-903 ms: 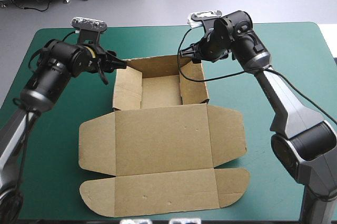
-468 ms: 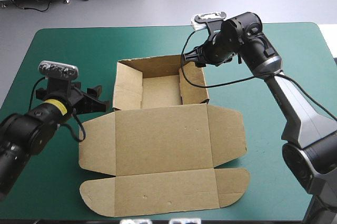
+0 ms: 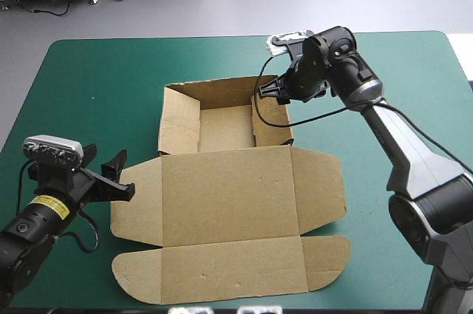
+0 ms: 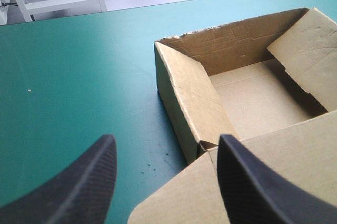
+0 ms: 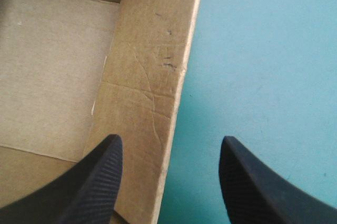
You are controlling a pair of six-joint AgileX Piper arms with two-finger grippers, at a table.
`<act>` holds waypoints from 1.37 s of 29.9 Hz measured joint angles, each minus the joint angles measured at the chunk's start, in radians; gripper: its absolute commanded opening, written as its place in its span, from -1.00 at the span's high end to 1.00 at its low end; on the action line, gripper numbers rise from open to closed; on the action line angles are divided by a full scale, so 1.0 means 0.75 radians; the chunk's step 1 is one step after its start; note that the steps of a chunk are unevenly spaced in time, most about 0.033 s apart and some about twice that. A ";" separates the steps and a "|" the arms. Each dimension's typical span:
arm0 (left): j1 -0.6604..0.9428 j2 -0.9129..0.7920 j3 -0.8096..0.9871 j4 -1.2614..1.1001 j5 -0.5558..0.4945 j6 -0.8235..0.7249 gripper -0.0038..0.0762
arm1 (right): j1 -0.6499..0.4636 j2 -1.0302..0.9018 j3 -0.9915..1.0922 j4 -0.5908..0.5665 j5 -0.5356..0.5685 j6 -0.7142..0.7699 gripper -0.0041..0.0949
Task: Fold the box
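Brown box [image 3: 229, 196] central on desk [image 3: 96, 85], long axis near-to-far, tray end farthest, lid flat; left pincer [image 4: 166, 142] released by lid's left flap; right pincer [image 5: 169, 142] released, astride tray's right wall

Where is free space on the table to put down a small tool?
The teal-green cover is bare between the far left corner and the raised left wall of the box, also along the far edge. Crowded: the flat lid fills the near middle, the left gripper stands open at its left flap, the right gripper open over the right wall.
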 measured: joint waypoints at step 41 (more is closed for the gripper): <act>0.000 -0.046 0.025 0.037 0.026 -0.001 0.24 | -0.284 0.234 -0.017 0.048 -0.005 -0.038 0.95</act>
